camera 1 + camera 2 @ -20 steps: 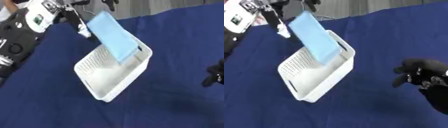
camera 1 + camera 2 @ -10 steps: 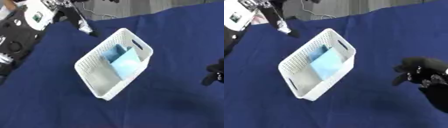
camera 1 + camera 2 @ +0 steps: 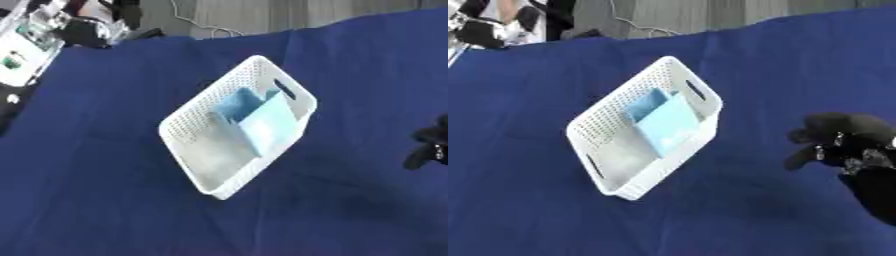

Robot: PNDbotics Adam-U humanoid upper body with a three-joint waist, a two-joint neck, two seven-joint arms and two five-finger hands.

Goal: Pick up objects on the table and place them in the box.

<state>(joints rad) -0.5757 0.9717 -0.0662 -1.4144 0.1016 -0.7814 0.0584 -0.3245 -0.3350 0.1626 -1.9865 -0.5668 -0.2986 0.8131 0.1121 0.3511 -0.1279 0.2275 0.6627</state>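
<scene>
Since a second ago the light blue flat object [image 3: 262, 125] had gone from held above the box to lying inside it, leaning tilted against the far-right wall of the white perforated box [image 3: 188, 132], and the left robot hand [image 3: 87, 30] had pulled back up to the top-left corner, well clear of the box. Its fingers were blurred there, could not tell whether they were open or closed. Right robot hand [image 3: 842, 145] idle at the right edge, fingers open, holding nothing. Box sat mid-surface on the blue cloth [image 3: 105, 200], long axis running diagonally from near-left to far-right. No other loose object showed on the surface. Judged: right robot hand was nearer the box, box lay to its left; left was farther, up and away
</scene>
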